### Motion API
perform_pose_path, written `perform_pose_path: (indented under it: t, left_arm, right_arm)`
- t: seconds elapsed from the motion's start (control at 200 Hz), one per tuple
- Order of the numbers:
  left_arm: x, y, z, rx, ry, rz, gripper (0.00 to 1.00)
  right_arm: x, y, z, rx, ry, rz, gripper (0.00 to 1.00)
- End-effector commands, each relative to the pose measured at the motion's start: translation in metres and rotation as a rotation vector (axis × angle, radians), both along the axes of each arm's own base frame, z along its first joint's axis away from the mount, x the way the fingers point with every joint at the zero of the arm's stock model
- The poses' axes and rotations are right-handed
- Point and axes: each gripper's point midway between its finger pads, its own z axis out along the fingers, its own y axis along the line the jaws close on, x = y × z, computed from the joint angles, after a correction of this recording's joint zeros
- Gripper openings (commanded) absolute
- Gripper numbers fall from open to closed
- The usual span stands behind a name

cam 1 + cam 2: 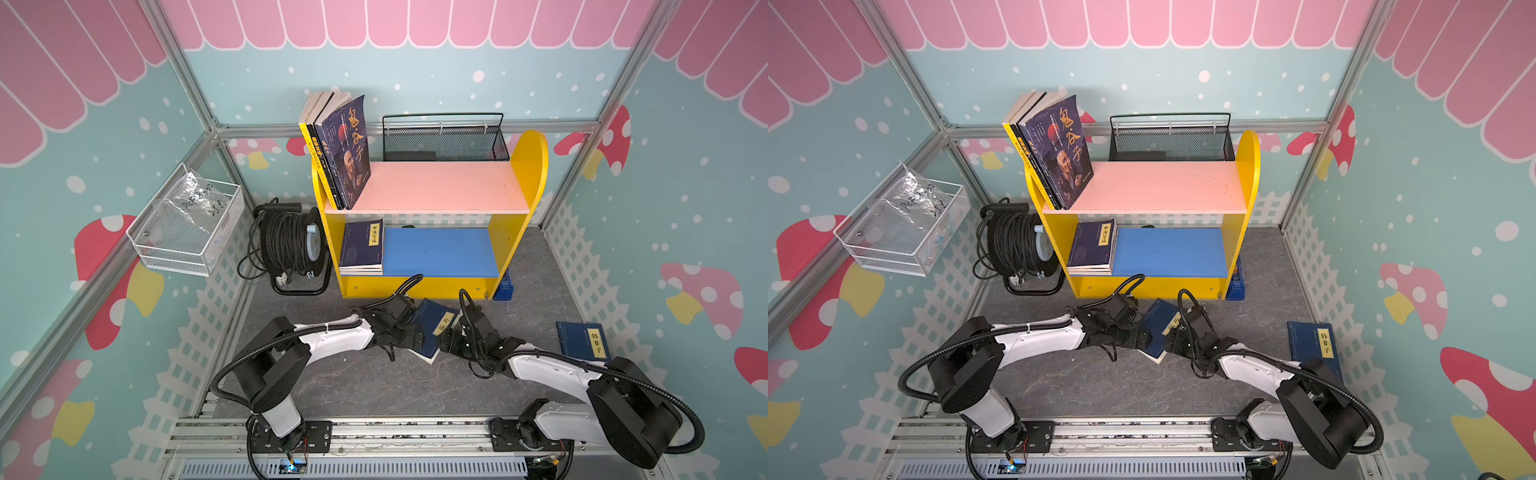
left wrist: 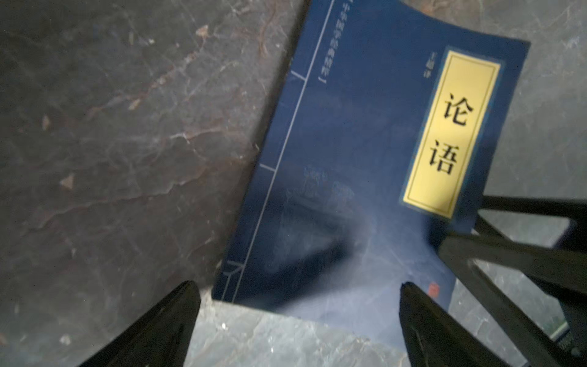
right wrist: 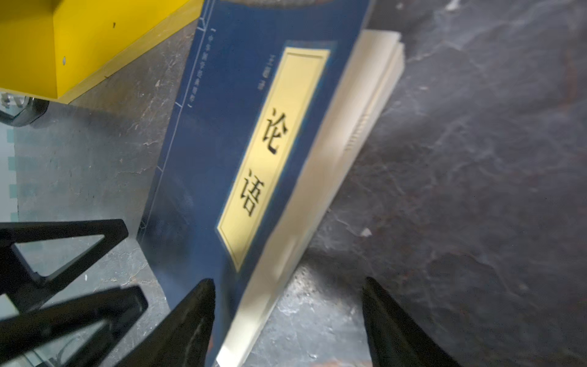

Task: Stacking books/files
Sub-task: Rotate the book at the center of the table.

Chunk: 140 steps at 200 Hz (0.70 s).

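One navy book (image 1: 434,316) with a yellow label lies on the grey counter (image 1: 353,386) before the yellow shelf (image 1: 449,286) — an arm on either side. Left tool (image 2: 297,286) gapes wide over one short edge; right tool (image 3: 287,282) stands open, fingers straddling a corner. A second navy book (image 1: 584,341) lies well apart.

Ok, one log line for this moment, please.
left fingers: open, at navy book | right fingers: open, astride its page edge | held: nothing

Top views look down from overhead; both wrist views closely share the navy book (image 2: 349,143).
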Motion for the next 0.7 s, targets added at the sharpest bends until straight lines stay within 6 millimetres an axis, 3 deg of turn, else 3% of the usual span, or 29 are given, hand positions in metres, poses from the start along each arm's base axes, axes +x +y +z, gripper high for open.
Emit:
perform_pose_path:
  t: [0.0, 0.135, 0.295, 0.535, 0.695]
  left_arm:
    - [0.009, -0.013, -0.004, -0.007, -0.005, -0.036, 0.99]
    - [-0.006, -0.031, -0.014, -0.035, 0.072, -0.077, 0.96]
    - [-0.037, -0.051, 0.003, -0.084, 0.072, -0.135, 0.96]
    - [-0.035, -0.053, 0.007, -0.133, 0.107, -0.036, 0.96]
    - [-0.033, -0.055, 0.014, -0.165, 0.122, 0.023, 0.96]
  right_arm:
    - [-0.022, -0.038, -0.022, -0.109, 0.093, -0.125, 0.74]
    - [-0.018, -0.053, -0.012, -0.105, 0.051, -0.178, 0.72]
    - [-0.007, -0.063, -0.004, -0.079, 0.008, -0.174, 0.71]
    - [0.018, -0.055, 0.018, -0.083, -0.054, -0.082, 0.74]
    - [0.026, -0.054, 0.018, -0.133, -0.023, -0.069, 0.72]
